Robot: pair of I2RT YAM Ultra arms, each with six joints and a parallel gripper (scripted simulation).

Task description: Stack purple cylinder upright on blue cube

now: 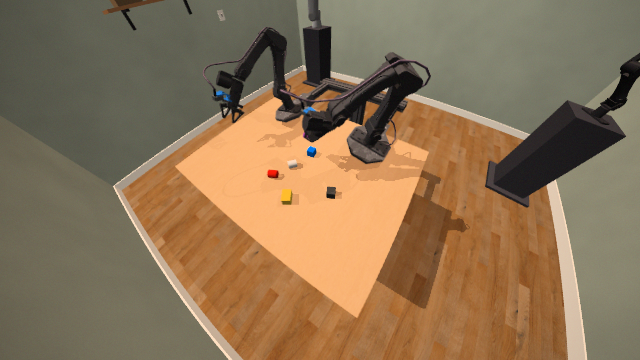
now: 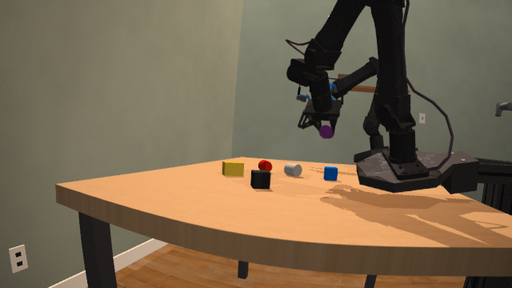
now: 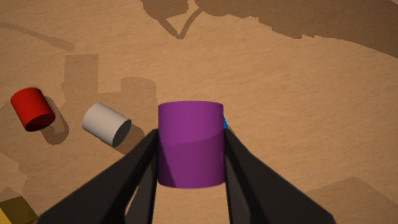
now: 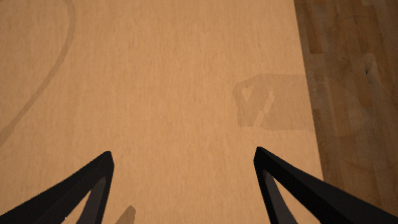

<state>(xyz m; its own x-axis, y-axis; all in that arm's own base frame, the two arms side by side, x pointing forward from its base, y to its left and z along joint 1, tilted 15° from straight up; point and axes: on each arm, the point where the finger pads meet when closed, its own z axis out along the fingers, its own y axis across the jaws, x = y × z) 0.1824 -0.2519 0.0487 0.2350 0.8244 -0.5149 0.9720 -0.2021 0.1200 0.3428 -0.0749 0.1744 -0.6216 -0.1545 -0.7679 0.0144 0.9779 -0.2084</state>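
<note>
My left gripper (image 1: 311, 132) is shut on the purple cylinder (image 2: 326, 131) and holds it in the air, a good way above the table. In the left wrist view the cylinder (image 3: 190, 144) lies on its side between the two fingers. The blue cube (image 1: 311, 151) (image 2: 330, 173) sits on the table almost straight below it. In the left wrist view only a blue sliver (image 3: 224, 122) shows past the cylinder's right edge. My right gripper (image 1: 234, 114) is open and empty, raised over the far table edge; its wrist view shows spread fingers above bare table.
A white cylinder (image 1: 292, 163) and a red cylinder (image 1: 272, 173) lie on their sides left of the blue cube. A yellow cube (image 1: 286, 195) and a black cube (image 1: 331, 192) sit nearer the front. The left arm's base (image 1: 370, 145) stands right of the blue cube.
</note>
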